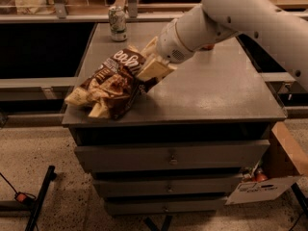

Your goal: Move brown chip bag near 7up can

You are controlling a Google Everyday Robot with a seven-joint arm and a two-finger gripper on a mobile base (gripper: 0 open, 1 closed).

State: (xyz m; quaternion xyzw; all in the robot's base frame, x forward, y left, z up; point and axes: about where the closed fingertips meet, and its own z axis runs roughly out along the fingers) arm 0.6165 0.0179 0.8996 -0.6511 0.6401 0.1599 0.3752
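The brown chip bag [111, 83] lies at the front left of the grey cabinet top [216, 90]. Its right end is raised off the surface and its left end rests near the edge. My gripper [150, 70] is at the bag's raised cream end, shut on it, with the white arm reaching in from the upper right. The 7up can [117, 23] stands upright at the back left of the top, well behind the bag and apart from it.
A small orange-red object [208, 46] peeks out behind my arm. The cabinet has drawers [171, 157] below. A cardboard box [281, 167] sits on the floor at the right. A railing and shelf [72, 17] run behind the cabinet.
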